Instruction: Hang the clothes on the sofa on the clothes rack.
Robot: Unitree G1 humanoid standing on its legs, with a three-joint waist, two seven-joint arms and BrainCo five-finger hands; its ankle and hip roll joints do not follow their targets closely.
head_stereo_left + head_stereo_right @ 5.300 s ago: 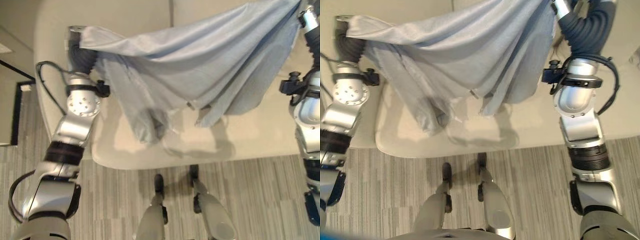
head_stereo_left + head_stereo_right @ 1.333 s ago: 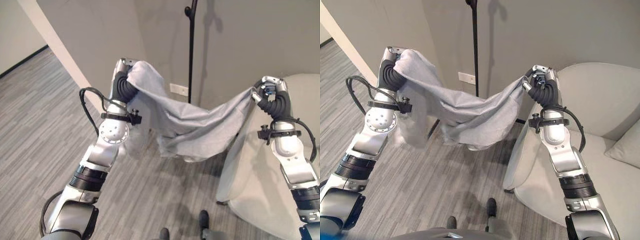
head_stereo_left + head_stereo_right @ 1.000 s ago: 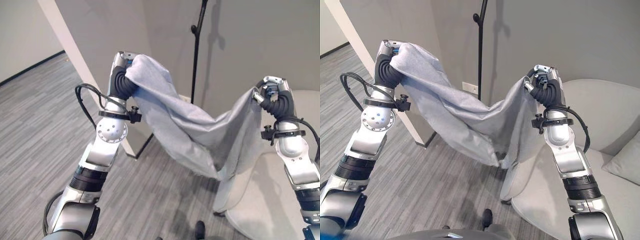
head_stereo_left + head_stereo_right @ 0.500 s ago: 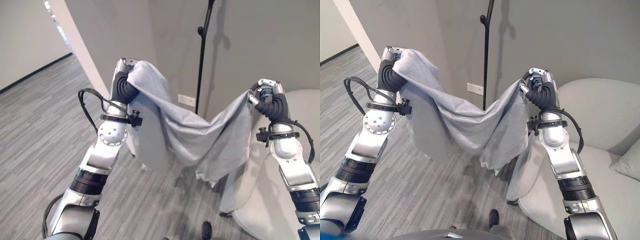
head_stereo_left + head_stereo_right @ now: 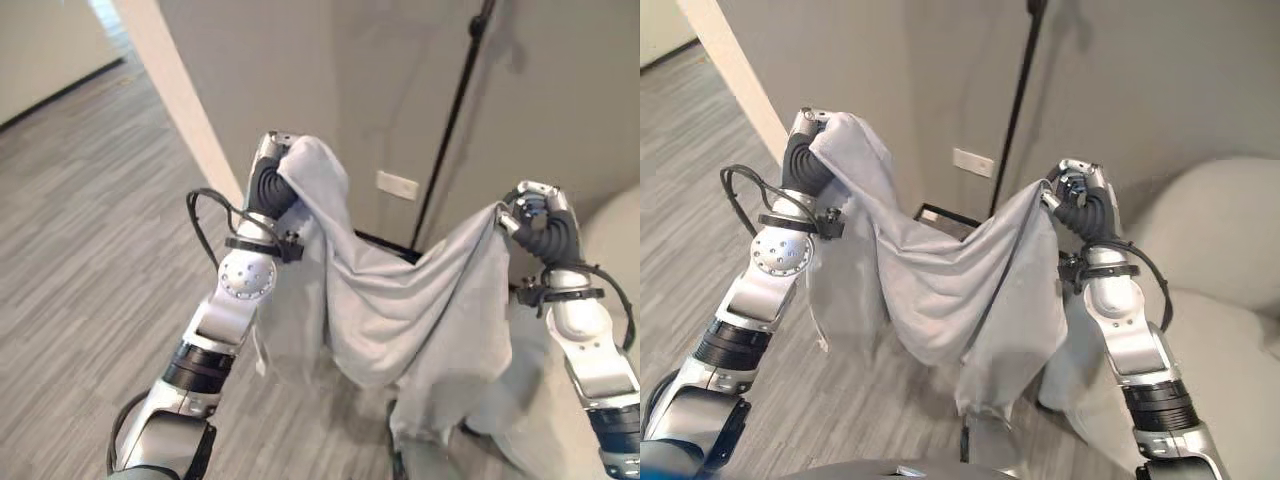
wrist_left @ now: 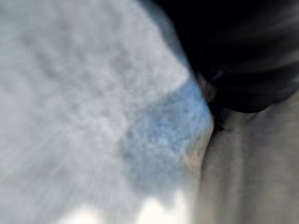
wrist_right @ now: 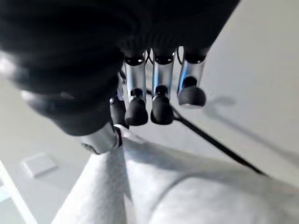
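Pale grey-blue garment (image 5: pixel 400 310), stretched and sagging in folds between two raised ends, before the rack's thin black pole (image 5: pixel 447 130).

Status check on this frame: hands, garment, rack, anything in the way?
Right hand pinching garment; left hand under cloth, grip unreadable. Garment slung between raised arms. Rack pole beyond, nothing between.

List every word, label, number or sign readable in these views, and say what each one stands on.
None: no view shows any readable text.
Light grey garment, held up between the left hand and right hand: plain cloth, no print or tag showing.
White wall plate beside the black rack pole: blank as far as can be told.
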